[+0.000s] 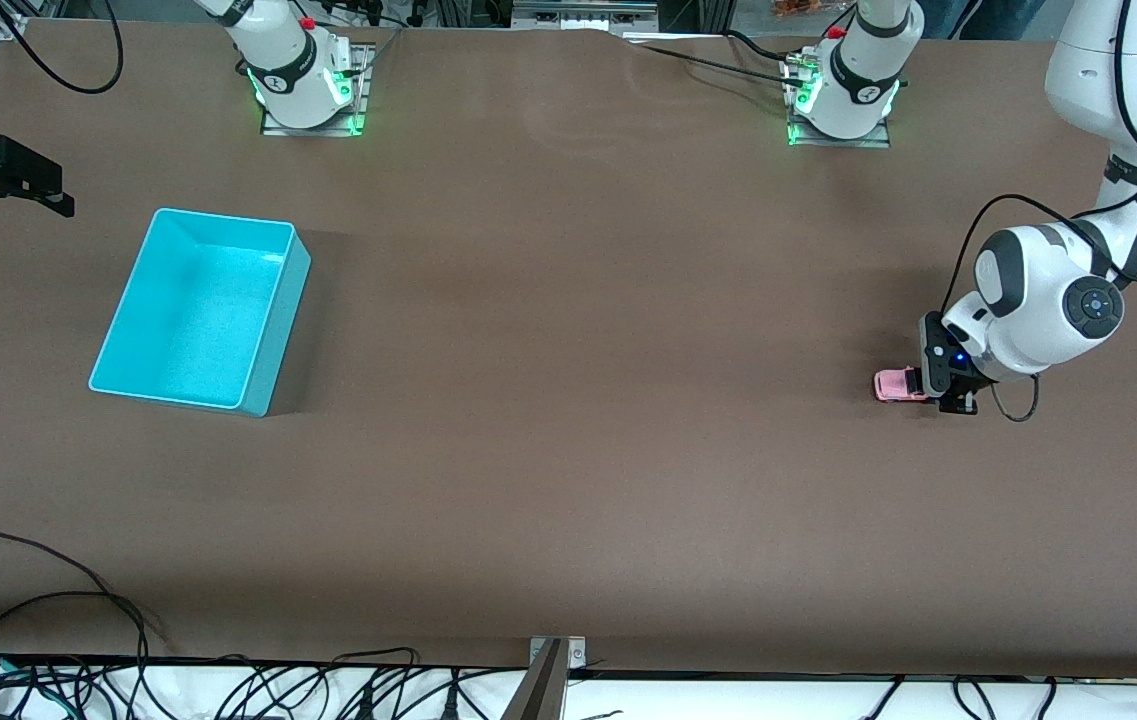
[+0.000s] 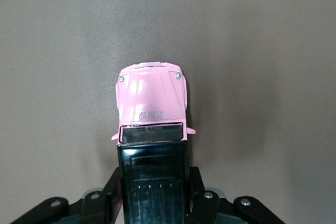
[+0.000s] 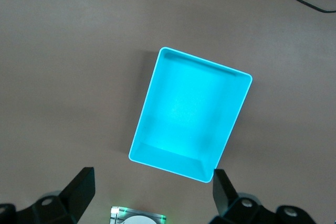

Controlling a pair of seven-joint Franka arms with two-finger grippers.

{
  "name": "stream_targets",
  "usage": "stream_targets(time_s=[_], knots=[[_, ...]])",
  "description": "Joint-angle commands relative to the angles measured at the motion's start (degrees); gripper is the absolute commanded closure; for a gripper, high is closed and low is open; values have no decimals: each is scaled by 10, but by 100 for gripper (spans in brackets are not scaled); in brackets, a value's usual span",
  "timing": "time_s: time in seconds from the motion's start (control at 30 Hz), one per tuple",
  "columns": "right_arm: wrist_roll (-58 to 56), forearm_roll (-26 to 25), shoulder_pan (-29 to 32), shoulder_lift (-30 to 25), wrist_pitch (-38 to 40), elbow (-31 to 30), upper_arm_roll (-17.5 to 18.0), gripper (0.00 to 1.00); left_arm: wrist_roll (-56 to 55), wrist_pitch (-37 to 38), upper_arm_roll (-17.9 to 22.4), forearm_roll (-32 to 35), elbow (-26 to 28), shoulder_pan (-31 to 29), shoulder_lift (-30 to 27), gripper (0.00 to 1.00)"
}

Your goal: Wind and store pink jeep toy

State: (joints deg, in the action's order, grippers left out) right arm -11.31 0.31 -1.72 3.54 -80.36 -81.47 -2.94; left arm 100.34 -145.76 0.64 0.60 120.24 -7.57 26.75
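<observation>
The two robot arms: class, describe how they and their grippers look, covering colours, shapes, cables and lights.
Both arms are glossy white with rounded joints and dark bands. Their bases sit on metal plates glowing green. The left arm has a round dark grey cap with buttons and black cables looping beside it. The left gripper is black with a small blue light. The right gripper is black and angular, with two fingers.

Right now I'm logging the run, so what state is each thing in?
pink jeep toy: upright on the table, gripped at its black rear roof.
left gripper: fingers shut on the jeep, low at the table.
right gripper: fingers open, waiting high by the turquoise bin.
turquoise bin: upright, nothing in it.
</observation>
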Motion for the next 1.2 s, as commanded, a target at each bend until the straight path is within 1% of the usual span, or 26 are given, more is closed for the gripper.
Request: stream_targets(time_s=[0.0,0.4,0.5,0.6,0.93,1.17], knots=[[5,6,0,2,7,10,1,0,6,-2,-4,1,1,-4,1,94],[5,6,0,2,7,10,1,0,9,3,-2,3,-3,-4,4,95],[5,6,0,2,7,10,1,0,11,3,-1,7,-4,-10,8,96],[5,6,0,2,7,10,1,0,13,3,-1,11,-6,-29,14,100],[5,6,0,2,7,10,2,0,60,3,0,11,-11,-79,26,100],[5,6,0,2,6,10,1,0,100,2,0,11,-49,-133,63,100]])
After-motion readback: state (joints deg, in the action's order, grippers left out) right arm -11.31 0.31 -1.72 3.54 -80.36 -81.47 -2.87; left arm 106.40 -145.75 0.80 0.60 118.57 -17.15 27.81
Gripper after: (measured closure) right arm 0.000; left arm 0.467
